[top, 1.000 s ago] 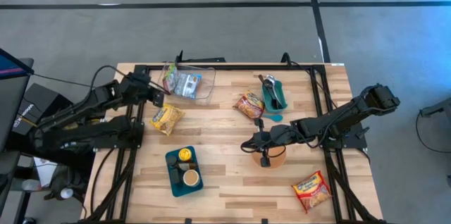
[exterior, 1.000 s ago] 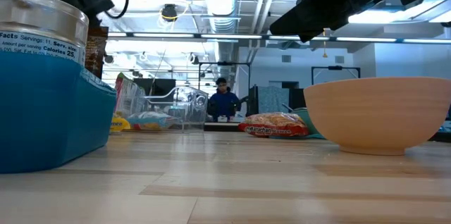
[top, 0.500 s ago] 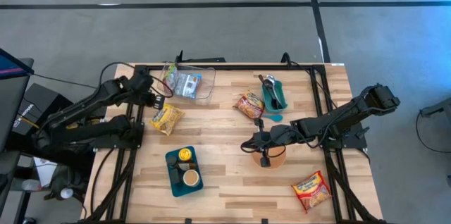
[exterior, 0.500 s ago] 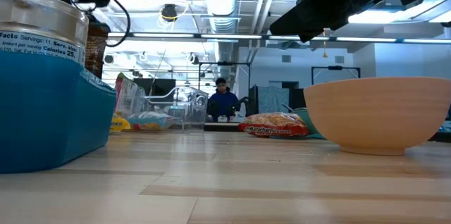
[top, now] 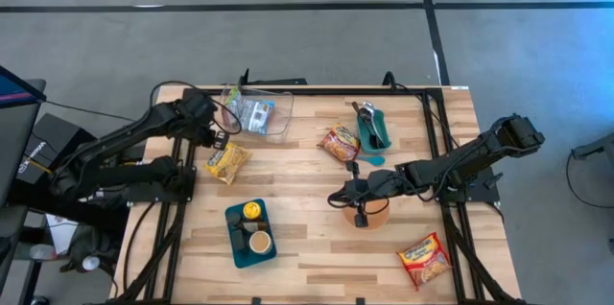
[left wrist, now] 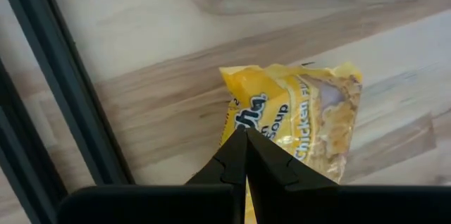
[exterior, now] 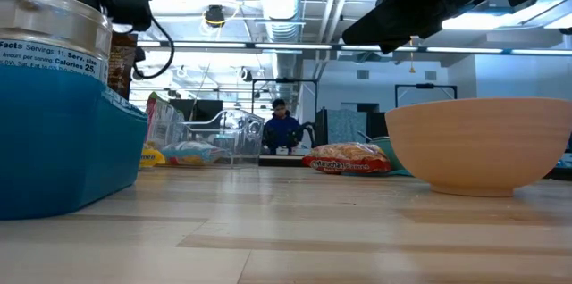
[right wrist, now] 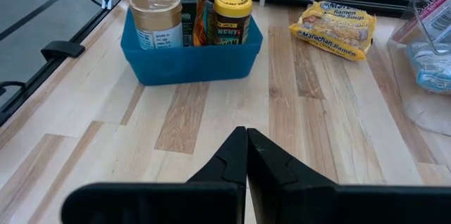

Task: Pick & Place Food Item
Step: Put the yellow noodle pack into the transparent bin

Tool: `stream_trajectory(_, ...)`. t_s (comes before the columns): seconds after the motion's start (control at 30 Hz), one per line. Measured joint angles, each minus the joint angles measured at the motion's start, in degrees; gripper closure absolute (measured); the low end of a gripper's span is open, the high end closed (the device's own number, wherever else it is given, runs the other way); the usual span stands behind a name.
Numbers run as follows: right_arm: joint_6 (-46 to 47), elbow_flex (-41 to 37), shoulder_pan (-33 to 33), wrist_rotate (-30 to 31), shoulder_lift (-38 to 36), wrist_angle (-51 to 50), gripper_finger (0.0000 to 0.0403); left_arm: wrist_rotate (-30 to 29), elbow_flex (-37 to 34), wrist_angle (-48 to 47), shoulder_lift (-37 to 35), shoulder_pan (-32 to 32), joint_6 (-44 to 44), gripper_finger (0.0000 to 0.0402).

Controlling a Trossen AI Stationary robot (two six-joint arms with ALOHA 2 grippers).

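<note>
Now, left tool (top: 219, 125): fingers pressed together, holding nothing, hanging over the surface (top: 307, 247) with the yellow noodle packet (top: 226, 160) just below and ahead of its tips.
Right tool (top: 338, 198): likewise shut and empty, poised just beside the tan bowl (top: 373, 214), which sits under the right arm.
Task item: the yellow noodle packet (left wrist: 310, 115) lies flat on the surface, directly beyond the left tool's tips in the left wrist view; the clear bin (top: 259, 111) sits just past it.
Risk, closed fingers: if the left tool descends as it is, I judge it would press on the packet or slide it rather than take hold.
Risk, thin packet: it lies flat against the wood, so fingers may scrape the surface or pinch only the wrapper edge and lose it on lifting.
Risk, neighbours: the black frame rail (left wrist: 67, 104) runs close beside the packet; a wide swing could clip it.
Left arm pose: stretched inward from the surface's left edge, wrist tipped downward.
Right arm pose: extended low from the right edge, elbow raised; whether it touches the bowl is hard to tell.
Other items: a blue tray (right wrist: 190, 58) of jars sits ahead of the right tool.
</note>
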Motion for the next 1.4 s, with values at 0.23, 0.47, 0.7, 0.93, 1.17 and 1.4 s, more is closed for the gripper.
stream_trajectory(0.23,0.59,0.0,0.0,-0.01,0.01,-0.12,0.0403,0.0,-2.17,0.75,-0.02,0.2,1.96,0.0397)
stream_trajectory(0.47,0.59,0.0,0.0,-0.01,-0.01,-0.12,0.0403,0.19,-4.55,2.16,-0.02,0.2,3.21,0.0385)
stream_trajectory(0.7,0.57,-0.01,0.0,0.0,0.0,-0.1,0.0403,4.24,-4.55,4.21,-0.02,0.2,3.23,0.037)
stream_trajectory(0.93,0.57,-0.01,0.0,-0.01,0.0,0.08,0.0403,6.09,-4.55,4.6,-0.02,0.2,3.03,0.0324)
stream_trajectory(1.17,0.54,0.0,0.0,0.0,0.01,0.1,0.0403,4.1,-4.55,5.66,-0.02,0.2,3.04,0.0266)
stream_trajectory(1.4,0.42,0.0,0.0,-0.01,0.01,0.12,0.0403,4.1,-4.55,7.96,0.93,0.06,3.04,0.0224)
